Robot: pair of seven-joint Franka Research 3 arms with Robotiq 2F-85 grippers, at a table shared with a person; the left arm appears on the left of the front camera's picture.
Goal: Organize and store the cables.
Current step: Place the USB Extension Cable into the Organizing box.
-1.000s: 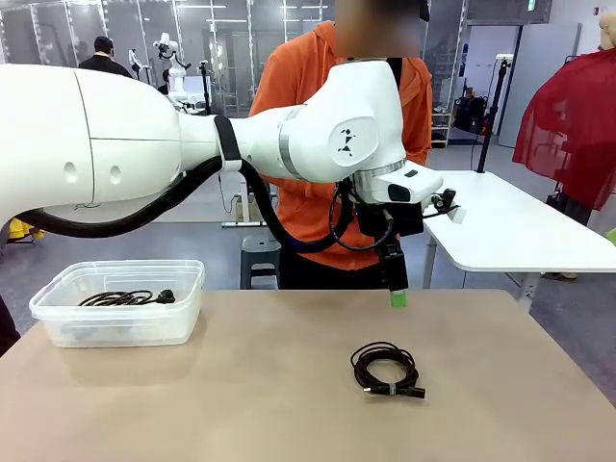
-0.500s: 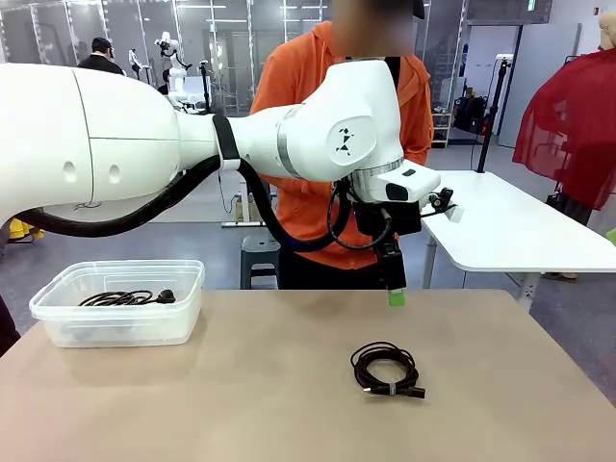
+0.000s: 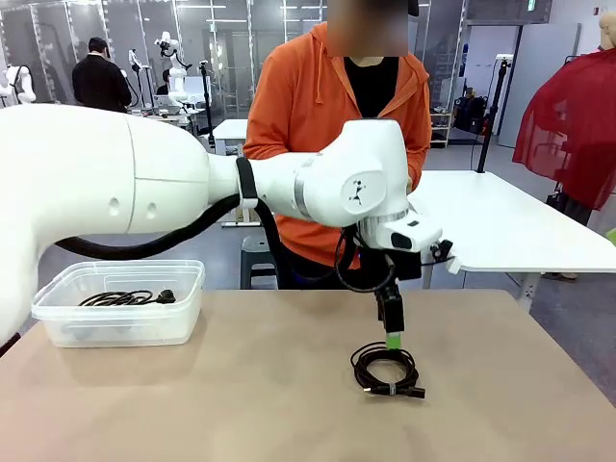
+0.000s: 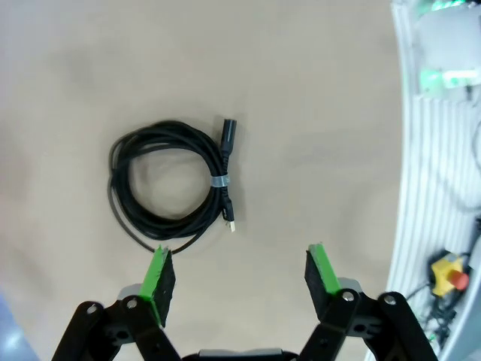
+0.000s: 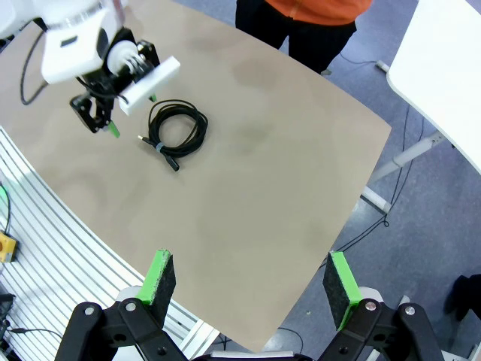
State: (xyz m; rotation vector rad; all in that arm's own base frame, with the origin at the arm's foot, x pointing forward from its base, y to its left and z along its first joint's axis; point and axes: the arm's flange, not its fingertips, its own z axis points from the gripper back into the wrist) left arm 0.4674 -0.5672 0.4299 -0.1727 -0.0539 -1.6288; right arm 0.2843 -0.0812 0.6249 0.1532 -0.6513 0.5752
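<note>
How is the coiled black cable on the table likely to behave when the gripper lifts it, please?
The coiled cable would probably sag and flop, since it is thin, loose loops. Its single small tie likely keeps the bundle together, though the plug ends may dangle. It looks light and lies flat, so a nudge from the open left gripper should slide it, not roll it.

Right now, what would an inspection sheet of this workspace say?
Surface: tan table, plain top.
Job's things: one coiled cable on the table; another cable inside the clear bin.
Clutter: nothing seen.
Grippers: left gripper open, just above the coiled cable; right gripper open, empty, high over the table.
Cables: black hose runs along the left arm.
Surroundings: person in orange at the far side; white desk behind.
</note>
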